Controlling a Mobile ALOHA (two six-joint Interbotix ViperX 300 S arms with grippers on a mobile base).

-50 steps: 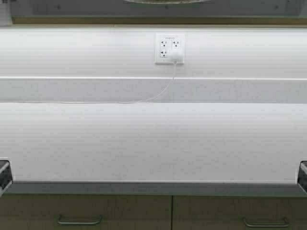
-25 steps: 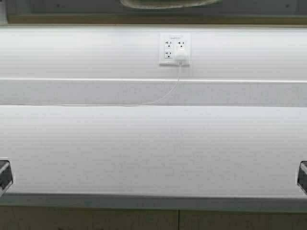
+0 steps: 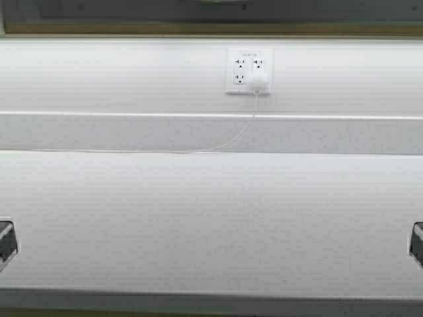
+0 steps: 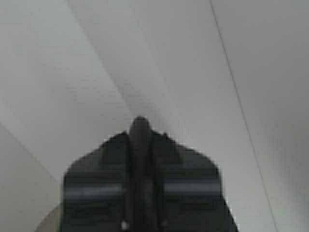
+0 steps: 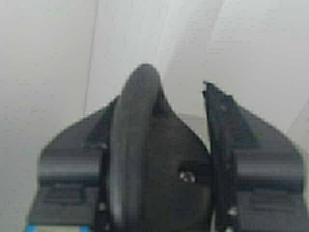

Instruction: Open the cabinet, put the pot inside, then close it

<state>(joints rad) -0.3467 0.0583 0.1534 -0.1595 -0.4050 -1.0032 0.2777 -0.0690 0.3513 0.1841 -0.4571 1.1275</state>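
Pot (image 5: 136,121) in left hand (image 4: 140,145) and right hand (image 5: 166,159) (outlet (image 3: 249,70), cord (image 3: 231,140) ahead).

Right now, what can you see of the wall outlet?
The outlet is a white square plate with four sockets, mounted flat on the white wall above the counter, a little right of centre in the high view. A white plug fills the lower right socket; the other three are free. From the plug a thin white cable hangs down and trails off to the left.
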